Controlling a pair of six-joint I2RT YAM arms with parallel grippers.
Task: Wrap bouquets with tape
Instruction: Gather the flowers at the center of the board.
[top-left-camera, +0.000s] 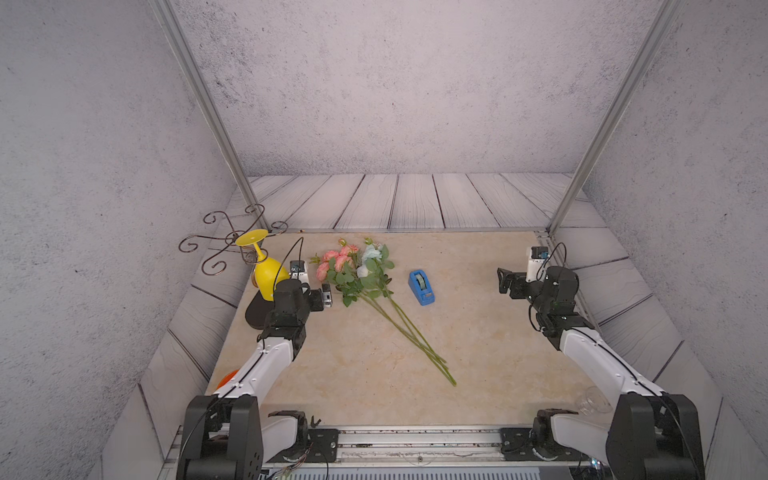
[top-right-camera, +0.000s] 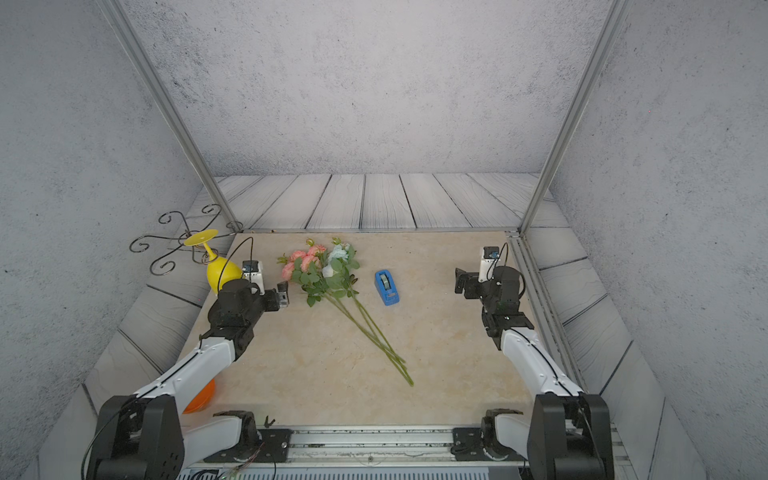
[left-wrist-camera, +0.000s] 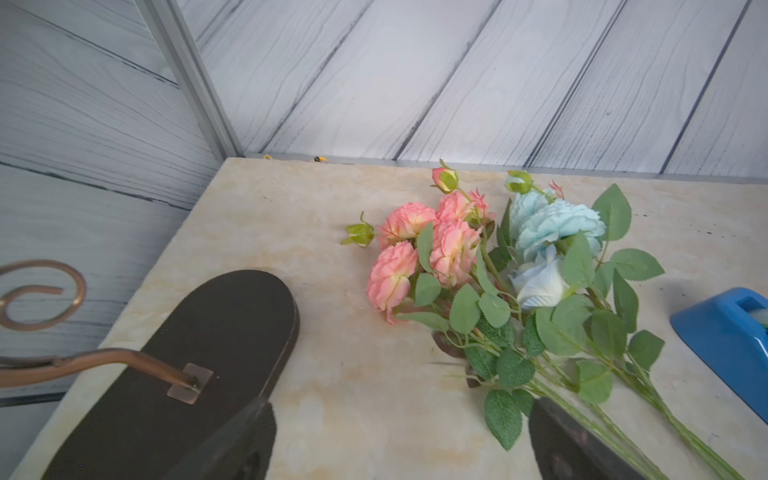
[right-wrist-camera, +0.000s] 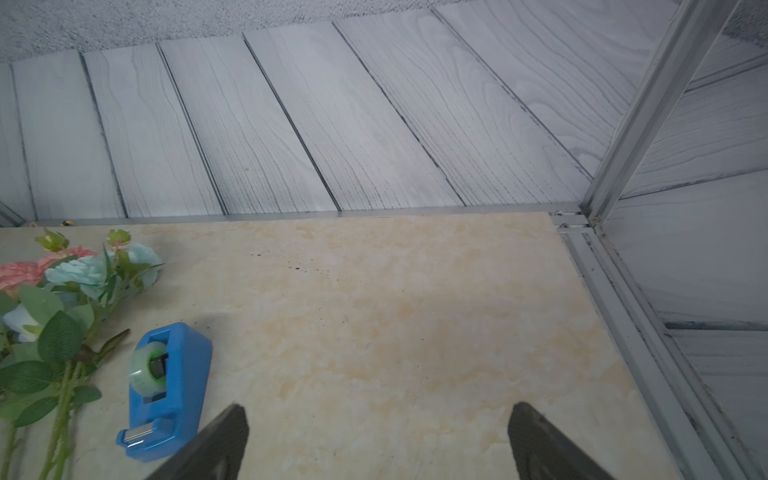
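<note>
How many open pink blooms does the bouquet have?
4 blooms, clustered on the bouquet side facing the rack base: two farther back, two toward the front. Leaves may hide more.

The tape dispenser (left-wrist-camera: 727, 345) runs off the edge in the left wrist view; the flowers (right-wrist-camera: 58, 340) do the same in the right wrist view. An orange thing (top-right-camera: 203, 399) — half hidden behind the left arm (top-right-camera: 195, 361) — is too covered to name.
</note>
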